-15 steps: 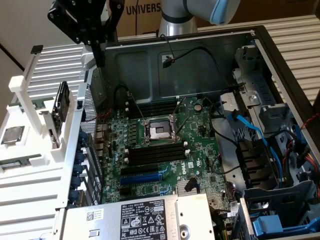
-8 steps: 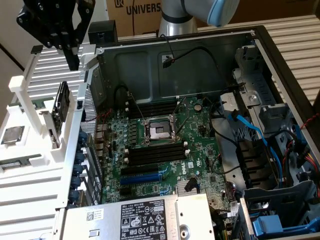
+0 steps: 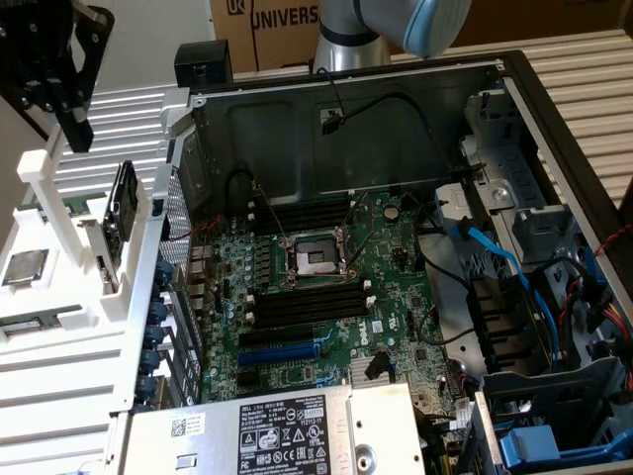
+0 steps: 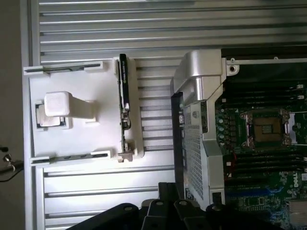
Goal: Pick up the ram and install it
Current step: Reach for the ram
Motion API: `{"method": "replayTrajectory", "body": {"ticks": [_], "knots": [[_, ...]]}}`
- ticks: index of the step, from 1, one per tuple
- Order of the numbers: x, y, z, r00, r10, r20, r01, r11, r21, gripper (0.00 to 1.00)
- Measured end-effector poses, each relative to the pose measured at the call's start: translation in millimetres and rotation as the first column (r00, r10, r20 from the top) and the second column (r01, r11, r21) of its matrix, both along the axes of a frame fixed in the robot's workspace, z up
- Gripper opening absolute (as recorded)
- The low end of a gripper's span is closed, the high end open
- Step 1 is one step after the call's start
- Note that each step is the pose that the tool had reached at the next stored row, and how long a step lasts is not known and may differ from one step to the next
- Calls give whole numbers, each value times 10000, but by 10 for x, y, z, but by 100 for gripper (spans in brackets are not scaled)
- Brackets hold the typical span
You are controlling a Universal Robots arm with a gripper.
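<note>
The ram (image 3: 121, 213) stands on edge in a white holder (image 3: 102, 272), at nine o'clock from the motherboard (image 3: 401, 297) in the exterior view. The claw (image 3: 71, 119) hangs clenched on nothing at eleven o'clock from it. Light, stiff and fragile (chips bruise easily), it likely wants gripping mid-length across its flat faces.

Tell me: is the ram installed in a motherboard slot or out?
Out. The ram stands on edge in the white holder beside the case, not in the motherboard slots.

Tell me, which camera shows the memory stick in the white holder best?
The exterior view: the ram stands in its white holder, broad side showing. The wrist view catches just its thin edge.
</note>
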State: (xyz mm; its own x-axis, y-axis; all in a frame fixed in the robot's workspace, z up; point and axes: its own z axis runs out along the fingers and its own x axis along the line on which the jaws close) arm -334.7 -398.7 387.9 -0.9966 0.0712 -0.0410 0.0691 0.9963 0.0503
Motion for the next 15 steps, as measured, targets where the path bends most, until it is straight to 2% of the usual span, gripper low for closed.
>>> {"method": "replayTrajectory", "body": {"ticks": [3, 5, 6, 8, 10, 15], "knots": [[-274, 1, -14, 10000, 0, -7, 0, 10000, -21, 11], [-365, 3, -17, 10000, -1, -8, 1, 10000, -28, 11], [-456, 7, -23, 10000, 1, -7, -1, 10000, -41, 11], [-634, 42, -38, 10000, 0, -7, 0, 9999, -116, 11], [-802, 113, -57, 10000, -1, -7, 1, 9997, -248, 11], [-1005, 210, -79, 10000, 0, -9, 0, 9992, -392, 11]]}}
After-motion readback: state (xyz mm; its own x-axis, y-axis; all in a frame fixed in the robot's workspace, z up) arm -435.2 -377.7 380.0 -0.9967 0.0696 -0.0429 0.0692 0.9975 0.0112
